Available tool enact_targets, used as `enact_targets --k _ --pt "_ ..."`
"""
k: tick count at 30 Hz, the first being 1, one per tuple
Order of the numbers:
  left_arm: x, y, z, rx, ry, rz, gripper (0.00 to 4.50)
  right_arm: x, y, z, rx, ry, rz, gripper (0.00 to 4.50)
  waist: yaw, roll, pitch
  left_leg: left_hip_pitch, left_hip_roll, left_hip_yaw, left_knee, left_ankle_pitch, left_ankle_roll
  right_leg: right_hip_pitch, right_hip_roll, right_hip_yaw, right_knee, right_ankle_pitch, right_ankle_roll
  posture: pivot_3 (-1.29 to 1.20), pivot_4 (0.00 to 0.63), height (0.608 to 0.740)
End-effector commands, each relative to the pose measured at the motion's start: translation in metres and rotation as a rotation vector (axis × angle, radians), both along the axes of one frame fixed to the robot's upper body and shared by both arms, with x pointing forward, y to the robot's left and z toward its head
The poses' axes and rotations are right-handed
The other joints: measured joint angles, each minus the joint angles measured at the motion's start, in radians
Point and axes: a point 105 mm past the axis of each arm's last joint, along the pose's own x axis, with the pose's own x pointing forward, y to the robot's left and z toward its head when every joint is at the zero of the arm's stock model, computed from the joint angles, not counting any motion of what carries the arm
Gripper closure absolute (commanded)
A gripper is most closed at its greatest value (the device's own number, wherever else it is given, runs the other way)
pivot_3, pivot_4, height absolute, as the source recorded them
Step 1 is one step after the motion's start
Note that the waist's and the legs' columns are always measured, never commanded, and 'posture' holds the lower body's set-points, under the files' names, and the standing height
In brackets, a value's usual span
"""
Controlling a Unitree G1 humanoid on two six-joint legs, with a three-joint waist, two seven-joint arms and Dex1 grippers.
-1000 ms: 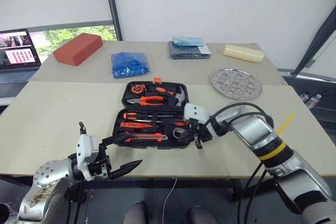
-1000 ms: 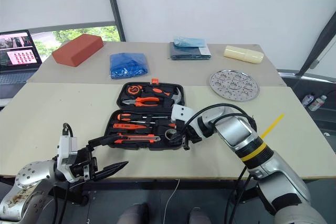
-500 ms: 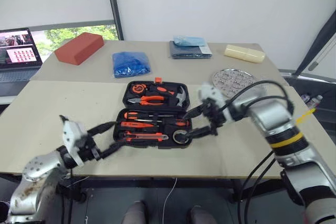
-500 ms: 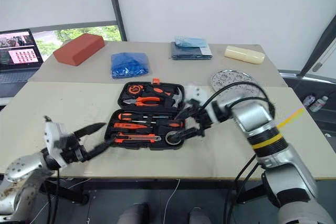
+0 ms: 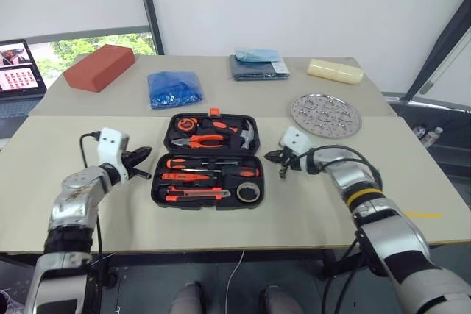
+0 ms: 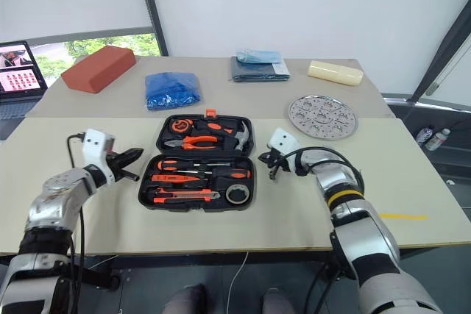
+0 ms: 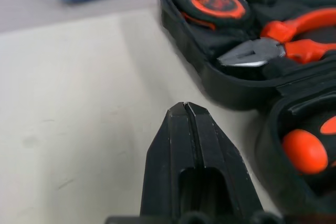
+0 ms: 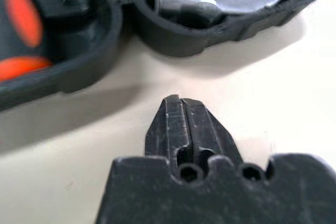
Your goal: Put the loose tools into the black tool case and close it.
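One open black tool case (image 5: 208, 161) on the table (image 5: 66, 182), holding two long screwdrivers (image 5: 197, 162), one utility knife (image 5: 191, 191), one pair of pliers (image 5: 208, 140), one hammer (image 5: 246, 134), one tape measure (image 5: 193, 123), one tape roll (image 5: 250, 192). Also one red brick (image 5: 98, 67), one blue bundle (image 5: 175, 88), one round metal plate (image 5: 325, 114), one laptop (image 5: 18, 79).

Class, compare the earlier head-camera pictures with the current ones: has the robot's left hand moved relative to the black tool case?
Yes. The left hand has moved up from the table's near edge to sit beside the left side of the black tool case, fingers shut.
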Motion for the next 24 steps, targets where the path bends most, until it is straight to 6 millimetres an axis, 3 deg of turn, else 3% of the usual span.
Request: enact_targets --k 1,6,13,16,20,21,22,24 --pt "0.008 -0.017 0.012 -0.04 -0.074 -0.078 4.5 0.0 0.011 0.015 0.045 -0.038 0.055 4.44 0.002 0.0 0.0 0.0 0.0 0.0 0.0 0.0 0.0 0.0 0.0 0.0 0.0 0.0 0.0 0.0 0.15 0.74" --pt "-0.01 -0.043 -0.008 -0.008 0.031 -0.307 4.5 -0.014 0.012 0.011 0.053 0.012 0.146 4.44 0.008 0.0 0.0 -0.001 0.0 0.0 0.002 0.0 0.0 0.001 0.0 0.0 0.0 0.0 0.0 0.0 0.15 0.74" --pt "-0.021 -0.051 -0.006 -0.02 0.02 -0.34 4.5 -0.035 0.0 0.006 0.059 0.039 0.178 4.44 0.011 0.0 0.0 -0.001 0.0 0.0 0.002 0.0 -0.001 0.001 0.0 0.0 0.0 0.0 0.0 0.0 0.15 0.74" --pt "-0.026 -0.048 -0.008 -0.002 0.011 -0.322 4.5 -0.039 -0.01 0.004 0.057 0.047 0.144 4.44 0.01 0.0 0.0 -0.001 0.0 0.0 0.002 0.0 -0.001 0.001 0.0 0.0 0.0 0.0 0.0 0.0 0.15 0.74" --pt "-0.031 -0.03 0.006 -0.033 -0.024 -0.24 4.5 -0.034 -0.032 0.013 0.072 0.006 0.057 4.44 0.008 0.0 0.0 0.0 0.0 0.0 0.002 0.0 -0.001 0.002 0.0 0.0 0.0 0.0 0.0 0.0 0.15 0.74" --pt "-0.034 -0.026 0.01 -0.04 -0.025 -0.244 3.99 -0.033 -0.038 0.015 0.067 0.0 0.048 3.91 0.007 0.0 0.0 0.0 0.0 0.0 0.003 0.0 -0.001 0.002 0.0 0.0 0.0 0.0 0.0 0.0 0.15 0.74" --pt "-0.038 -0.022 0.016 -0.045 -0.032 -0.25 3.85 -0.035 -0.045 0.017 0.059 0.021 0.046 3.77 0.008 0.0 0.0 0.0 0.0 0.0 0.003 0.0 -0.001 0.002 0.0 0.001 0.0 0.0 0.0 0.0 0.15 0.74" --pt "-0.045 -0.013 0.028 -0.064 -0.035 -0.259 3.07 -0.034 -0.055 0.028 0.071 0.023 0.029 3.02 0.008 0.0 0.0 0.0 0.0 0.0 0.003 0.0 -0.001 0.002 0.0 0.001 0.0 0.0 0.0 0.0 0.15 0.74"
